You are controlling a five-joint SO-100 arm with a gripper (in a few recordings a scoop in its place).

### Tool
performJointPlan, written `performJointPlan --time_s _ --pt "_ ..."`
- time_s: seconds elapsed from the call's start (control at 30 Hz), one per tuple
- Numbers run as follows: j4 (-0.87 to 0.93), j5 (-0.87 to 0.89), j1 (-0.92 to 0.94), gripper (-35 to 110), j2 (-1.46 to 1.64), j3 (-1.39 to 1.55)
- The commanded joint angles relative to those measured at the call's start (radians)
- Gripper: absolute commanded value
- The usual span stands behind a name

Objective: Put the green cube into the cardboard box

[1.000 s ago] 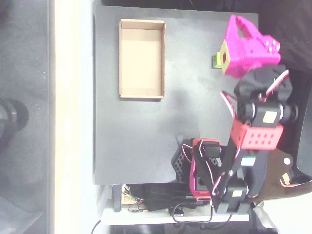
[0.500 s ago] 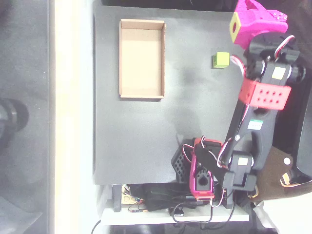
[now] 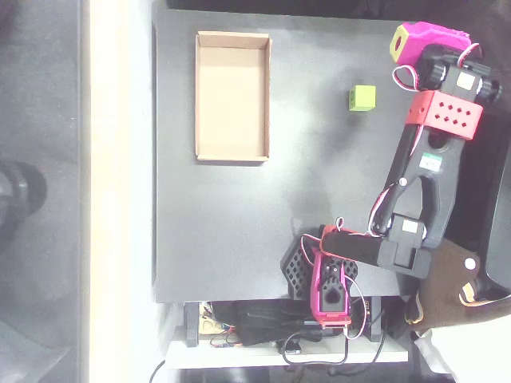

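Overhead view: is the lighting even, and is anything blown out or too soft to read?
Overhead view: a bright strip left of the black table is washed out; the green cube and cardboard box read clearly, slightly soft; the gripper is too soft to judge its jaws.

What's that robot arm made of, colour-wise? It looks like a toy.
The arm has black links, a red block with round holes, and loose red-and-white cables. Its end effector is bright magenta with a yellow patch. The base is magenta and black too.
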Motion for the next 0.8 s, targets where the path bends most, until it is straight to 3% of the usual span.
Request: performJointPlan --time_s 0.0,0.2,0.53,0.77 --pt "0.014 0.006 0.021 1 -0.026 -0.02" --pt "0.015 0.006 0.015 3 -0.092 -0.018" --pt "0.015 0.006 0.009 29 -0.095 0.058" --pt "0.015 0.006 0.006 31 -0.095 0.181"
